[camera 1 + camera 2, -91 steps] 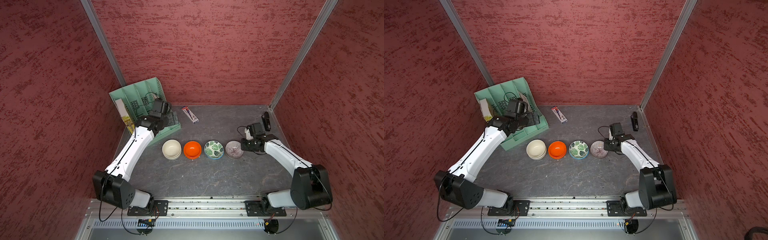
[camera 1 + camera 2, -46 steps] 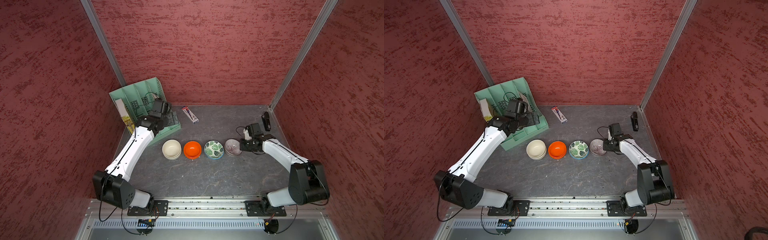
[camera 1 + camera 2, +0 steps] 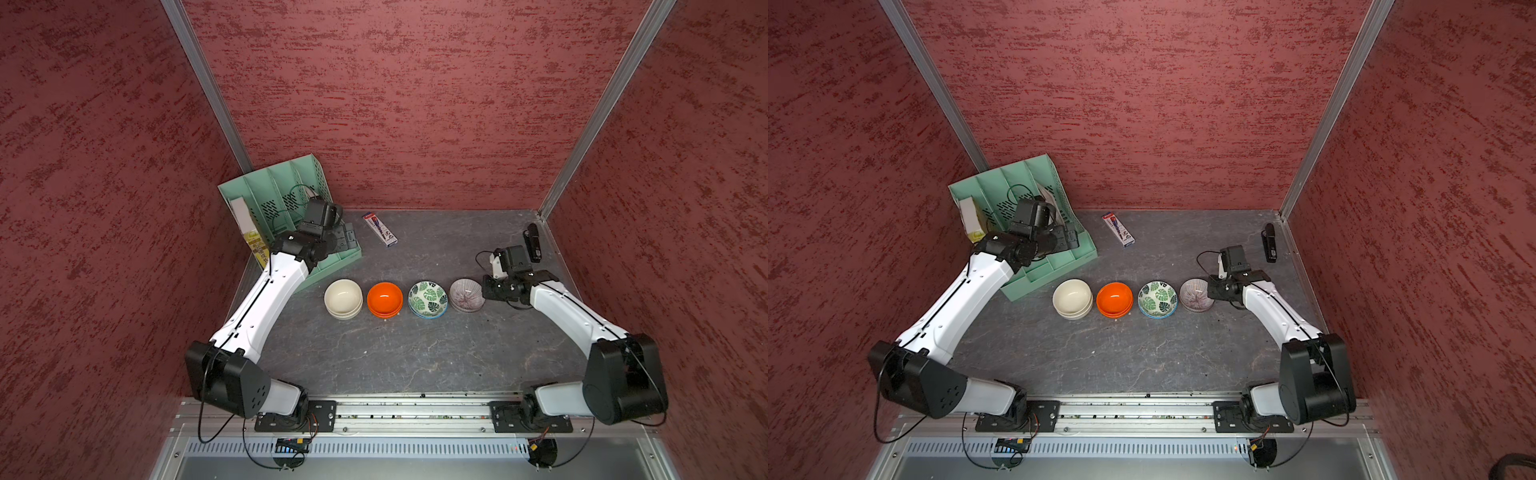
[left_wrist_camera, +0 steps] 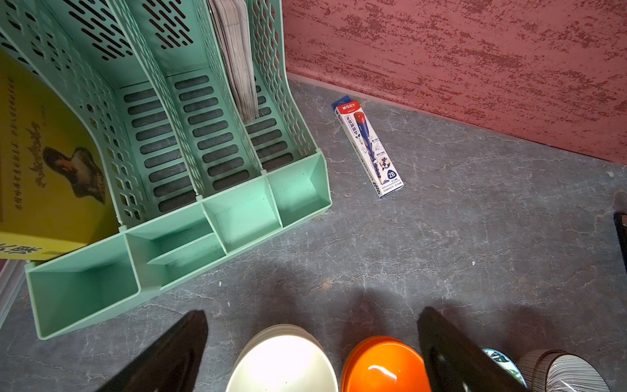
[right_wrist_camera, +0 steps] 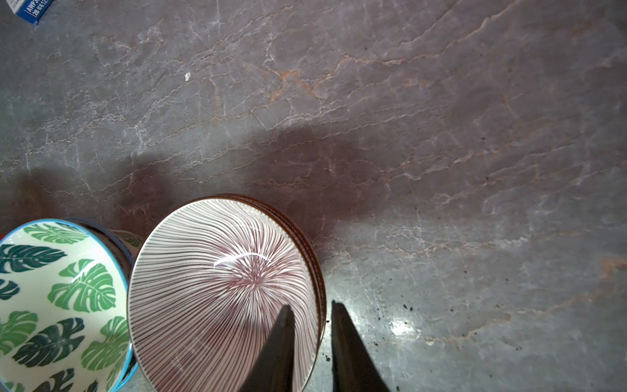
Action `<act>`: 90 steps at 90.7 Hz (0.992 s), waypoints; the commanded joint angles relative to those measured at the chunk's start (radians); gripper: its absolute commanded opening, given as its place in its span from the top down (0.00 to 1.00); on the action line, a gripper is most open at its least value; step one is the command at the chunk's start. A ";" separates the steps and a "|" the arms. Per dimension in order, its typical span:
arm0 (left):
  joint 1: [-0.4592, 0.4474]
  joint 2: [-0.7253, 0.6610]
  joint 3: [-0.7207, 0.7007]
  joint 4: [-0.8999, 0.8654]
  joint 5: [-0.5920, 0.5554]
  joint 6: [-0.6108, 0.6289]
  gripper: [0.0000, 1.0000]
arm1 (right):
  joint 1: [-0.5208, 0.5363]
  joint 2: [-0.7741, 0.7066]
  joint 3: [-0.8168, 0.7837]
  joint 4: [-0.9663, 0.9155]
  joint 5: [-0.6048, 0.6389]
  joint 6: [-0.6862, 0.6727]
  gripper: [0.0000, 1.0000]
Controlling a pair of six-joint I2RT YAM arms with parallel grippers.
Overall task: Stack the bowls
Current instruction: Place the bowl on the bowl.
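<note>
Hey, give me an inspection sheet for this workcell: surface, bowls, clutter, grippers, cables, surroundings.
Surface: grey stone-look tabletop, dark specks beside the lined stack.
Job's things: four two-bowl stacks in one row: cream stack, orange stack, leaf stack, lined stack.
Clutter: green file rack with a yellow book; pencil box; black device.
Grippers: left gripper open, empty; right gripper narrowly parted astride the lined stack's rim.
Cables: black wrist cables looped at both wrists.
Surroundings: red textured walls; metal rail in front.
</note>
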 commanded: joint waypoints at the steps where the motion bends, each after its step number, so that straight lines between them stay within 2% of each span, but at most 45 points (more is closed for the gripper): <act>1: -0.001 -0.025 0.008 -0.006 -0.008 0.009 0.00 | -0.008 -0.007 -0.011 0.001 0.014 0.002 0.69; 9: -0.002 -0.026 0.008 -0.006 -0.008 0.012 0.00 | -0.009 -0.001 -0.021 0.013 0.020 0.010 0.62; 29: -0.005 -0.027 0.003 -0.013 -0.006 0.015 0.00 | -0.009 0.033 -0.023 0.051 0.004 0.025 0.56; 52: -0.005 -0.037 0.000 -0.062 -0.064 0.052 0.00 | -0.006 -0.082 -0.003 0.025 0.009 0.017 0.43; 54: -0.004 -0.041 -0.003 -0.060 -0.067 0.053 0.00 | -0.006 -0.090 0.002 0.019 0.007 0.014 0.41; 64: 0.007 -0.047 -0.007 -0.044 -0.073 0.073 0.00 | -0.006 -0.121 0.036 0.005 0.007 0.002 0.05; 66: 0.012 -0.047 -0.009 -0.037 -0.073 0.075 0.00 | -0.006 -0.125 0.044 0.001 0.013 0.000 0.03; 76: 0.049 -0.055 -0.056 0.033 -0.073 0.083 0.00 | -0.007 -0.126 0.081 0.001 0.061 -0.017 0.01; 84: 0.076 -0.086 -0.135 0.135 -0.088 0.096 0.00 | -0.011 -0.149 0.054 0.089 0.145 -0.024 0.02; 90: 0.104 -0.101 -0.182 0.180 -0.074 0.102 0.00 | -0.030 -0.167 0.023 0.148 0.158 -0.023 0.02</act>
